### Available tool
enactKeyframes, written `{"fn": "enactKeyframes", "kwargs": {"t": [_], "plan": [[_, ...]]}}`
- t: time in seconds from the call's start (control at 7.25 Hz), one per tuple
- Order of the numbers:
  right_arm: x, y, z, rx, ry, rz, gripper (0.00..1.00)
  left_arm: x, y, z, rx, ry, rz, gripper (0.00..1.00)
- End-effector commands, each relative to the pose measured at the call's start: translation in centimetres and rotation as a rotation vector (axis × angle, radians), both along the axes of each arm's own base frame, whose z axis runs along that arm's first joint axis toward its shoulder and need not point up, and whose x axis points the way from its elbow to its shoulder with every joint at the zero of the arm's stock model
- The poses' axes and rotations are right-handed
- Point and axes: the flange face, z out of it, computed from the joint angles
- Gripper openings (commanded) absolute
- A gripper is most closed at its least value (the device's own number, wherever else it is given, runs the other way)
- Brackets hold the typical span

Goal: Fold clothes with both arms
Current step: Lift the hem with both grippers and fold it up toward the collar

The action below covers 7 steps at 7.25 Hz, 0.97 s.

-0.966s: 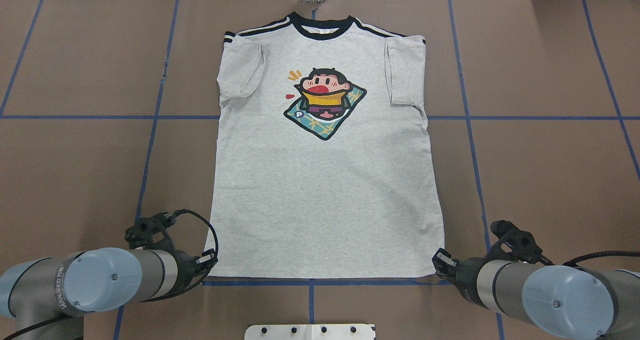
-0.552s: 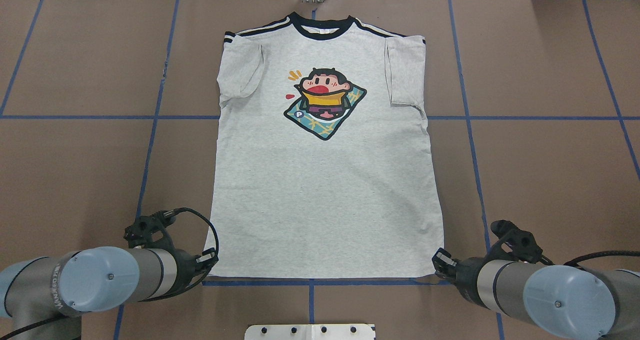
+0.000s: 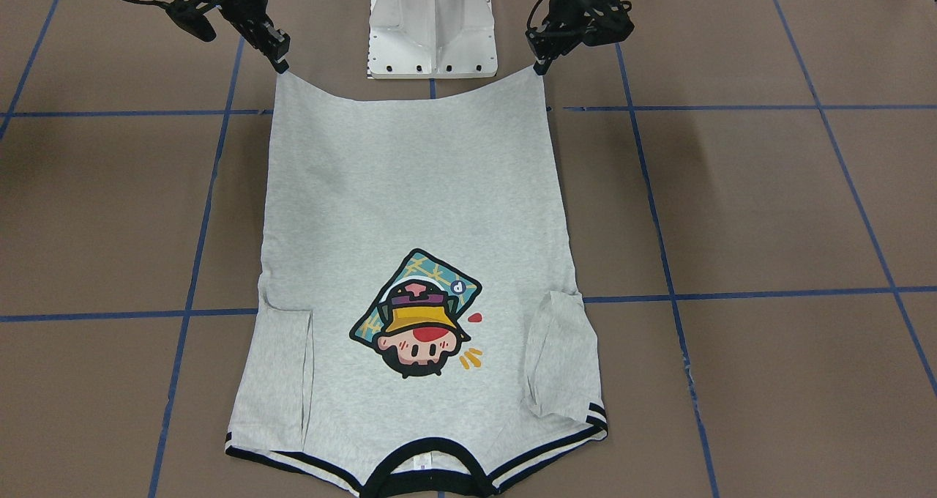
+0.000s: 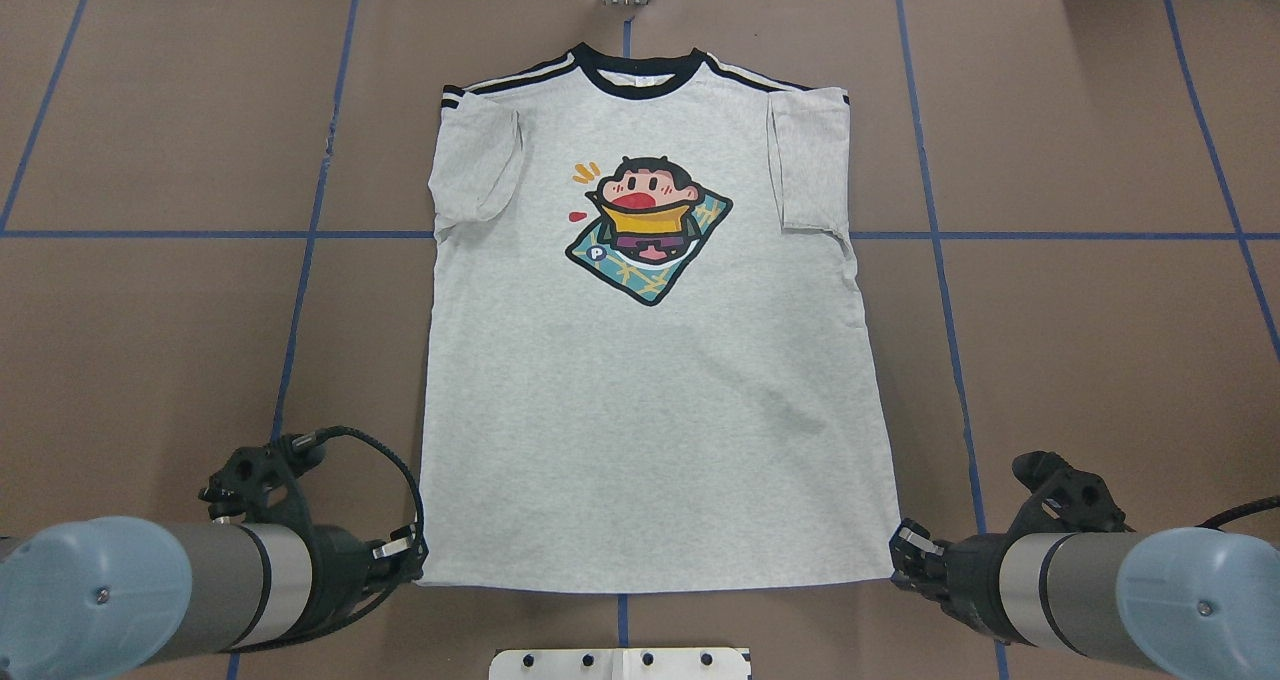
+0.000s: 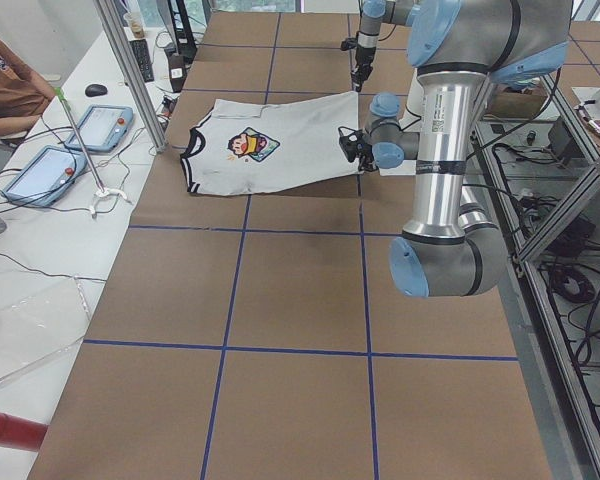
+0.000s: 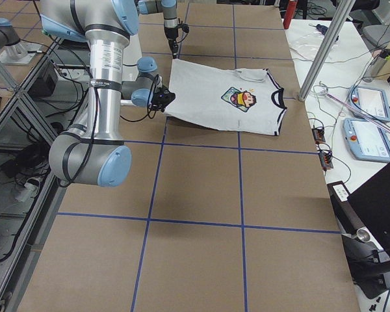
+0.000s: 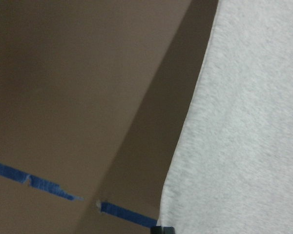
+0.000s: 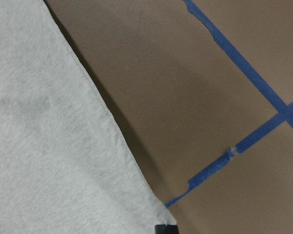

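Observation:
The clothes, one light grey T-shirt (image 4: 650,410) with a black collar and a cartoon print, lie face up with both sleeves folded inward. Its collar end rests on the table far from the robot. My left gripper (image 4: 408,553) is shut on the near-left hem corner, and my right gripper (image 4: 903,550) is shut on the near-right one. In the front-facing view the hem (image 3: 410,99) sags between the left gripper (image 3: 540,66) and the right gripper (image 3: 280,62), raised off the table. Each wrist view shows grey cloth (image 7: 244,122) (image 8: 49,146) running to the fingertips.
The brown table (image 4: 150,310) is marked with blue tape lines (image 4: 300,290). The white pedestal (image 3: 432,22) stands just behind the hem. Tablets (image 5: 100,125) and cables lie on the side bench, where a person's arm (image 5: 10,85) shows. A red cylinder (image 5: 10,428) lies nearby.
Both grippers have drawn back toward the robot's base with the hem corners. The whole shirt has slid that way, collar included, and the hem has risen.

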Motion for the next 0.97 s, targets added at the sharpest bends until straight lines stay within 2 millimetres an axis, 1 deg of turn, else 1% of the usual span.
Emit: {"fn": "enactKeyframes", "kwargs": {"t": [0.0, 0.14, 0.28, 0.41, 0.55, 0.69, 0.83], "plan": [[2.7, 1.5, -2.9, -0.060, -0.067, -0.099, 0.00, -1.9, 3.5, -3.2, -0.060, 0.048, 0.048, 0.00], [4.3, 0.2, -4.2, -0.052, -0.097, -0.058, 0.00, -4.2, 3.2, -5.2, -0.057, 0.086, 0.040, 0.00], [5.8, -2.4, -4.4, -0.047, -0.101, 0.020, 0.00, -6.2, 1.4, -6.2, -0.040, 0.084, 0.007, 0.00], [7.1, -5.4, -3.4, -0.027, -0.079, 0.091, 0.00, -7.0, -1.1, -6.7, 0.042, 0.086, -0.018, 0.00], [7.6, -8.5, -3.3, 0.024, -0.072, 0.097, 0.00, -7.0, -4.4, -7.2, 0.166, 0.075, -0.035, 0.00], [7.0, -12.8, -3.4, 0.051, -0.011, 0.083, 0.00, -5.4, -8.8, -5.9, 0.234, 0.006, -0.073, 0.00], [5.0, -17.7, -5.0, 0.095, 0.053, 0.086, 0.00, -4.9, -13.5, -5.0, 0.311, -0.058, -0.103, 0.00]]}}
